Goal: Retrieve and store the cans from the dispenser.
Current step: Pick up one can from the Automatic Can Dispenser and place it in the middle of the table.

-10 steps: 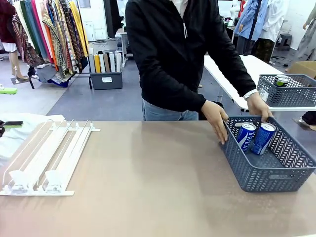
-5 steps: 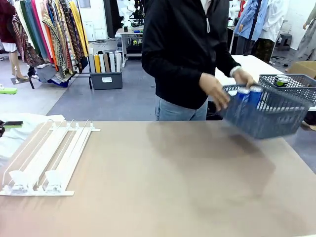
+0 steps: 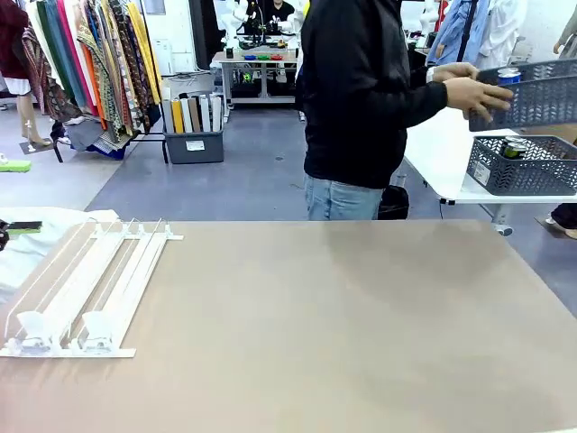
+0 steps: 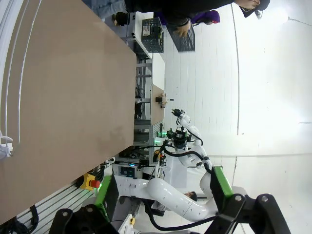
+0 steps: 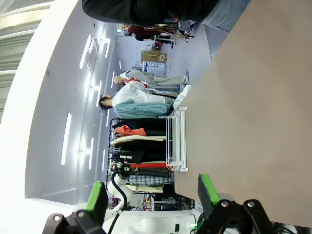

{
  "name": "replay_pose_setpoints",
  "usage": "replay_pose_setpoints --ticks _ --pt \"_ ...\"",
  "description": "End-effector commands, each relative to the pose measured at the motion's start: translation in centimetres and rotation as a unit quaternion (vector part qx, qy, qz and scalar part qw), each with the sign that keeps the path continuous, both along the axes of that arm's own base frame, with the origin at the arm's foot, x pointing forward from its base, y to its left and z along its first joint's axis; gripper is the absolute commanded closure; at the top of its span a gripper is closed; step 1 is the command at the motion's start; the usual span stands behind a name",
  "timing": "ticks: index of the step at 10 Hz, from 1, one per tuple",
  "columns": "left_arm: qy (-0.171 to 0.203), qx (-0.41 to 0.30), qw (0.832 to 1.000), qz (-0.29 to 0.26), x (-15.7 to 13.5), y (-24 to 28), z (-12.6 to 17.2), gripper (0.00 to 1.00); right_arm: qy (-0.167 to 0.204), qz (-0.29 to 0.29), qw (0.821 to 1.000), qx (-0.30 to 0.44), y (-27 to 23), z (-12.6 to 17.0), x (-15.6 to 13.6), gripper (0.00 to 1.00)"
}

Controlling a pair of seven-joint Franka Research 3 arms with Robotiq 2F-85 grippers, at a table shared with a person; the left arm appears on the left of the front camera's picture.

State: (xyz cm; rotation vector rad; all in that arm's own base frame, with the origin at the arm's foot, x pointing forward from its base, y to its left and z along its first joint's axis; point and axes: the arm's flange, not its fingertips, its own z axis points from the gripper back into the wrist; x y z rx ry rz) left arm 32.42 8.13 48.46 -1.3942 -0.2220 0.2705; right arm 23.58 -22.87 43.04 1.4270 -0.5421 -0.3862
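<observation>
The dispenser lay at lower left of the frame with both lanes bare, so retrieval looked finished. At upper right the person's hand carried a grey basket off the surface, one of the cans peeking above its rim. Left gripper and right gripper stood released, holding nothing. Next would likely be waiting. The basket was cut off by the frame edge, its count unreadable
</observation>
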Motion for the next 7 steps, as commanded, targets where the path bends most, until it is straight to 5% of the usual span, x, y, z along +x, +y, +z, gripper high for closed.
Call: replay_pose_setpoints --ticks 1,7 --pt "-0.007 -0.007 1.000 0.001 0.02 -0.04 0.37 0.00 -0.008 0.007 1.000 -0.011 -0.10 -0.01 -0.25 0.00" --pt "-0.007 -0.007 1.000 0.001 0.02 -0.04 0.37 0.00 -0.008 0.007 1.000 -0.011 -0.10 -0.01 -0.25 0.00"
